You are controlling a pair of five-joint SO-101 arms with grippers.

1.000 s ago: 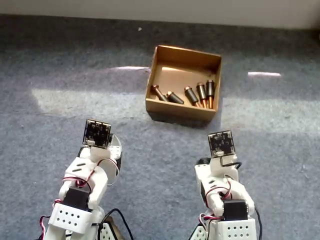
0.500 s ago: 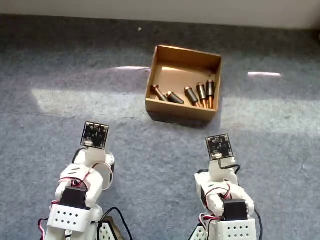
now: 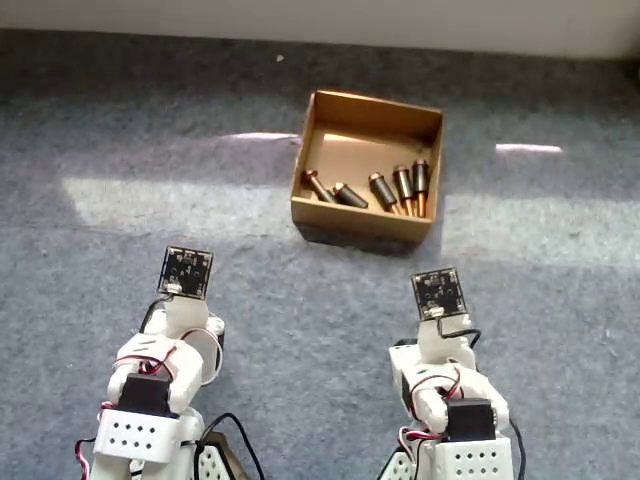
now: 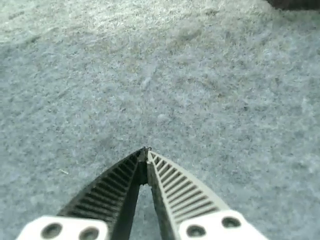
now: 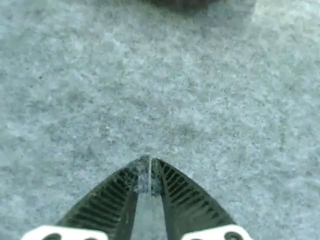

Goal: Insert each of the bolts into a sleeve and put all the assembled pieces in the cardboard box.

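- Left end effector [image 4: 146,152]: fingertips together with nothing between them, poised low over the grey desk [image 3: 120,130].
- Right end effector [image 5: 150,161]: tips likewise pressed together and empty, above the same felt-like surface.
- Cardboard box [image 3: 355,222]: well ahead of both end effectors. Five bolt-and-sleeve assemblies [image 3: 383,190] lie side by side inside it.
- Step in hand: judged to be the closing one, as every visible bolt sits sleeved in the box.
- Next move: probably only parking the arms, with no grasp called for.
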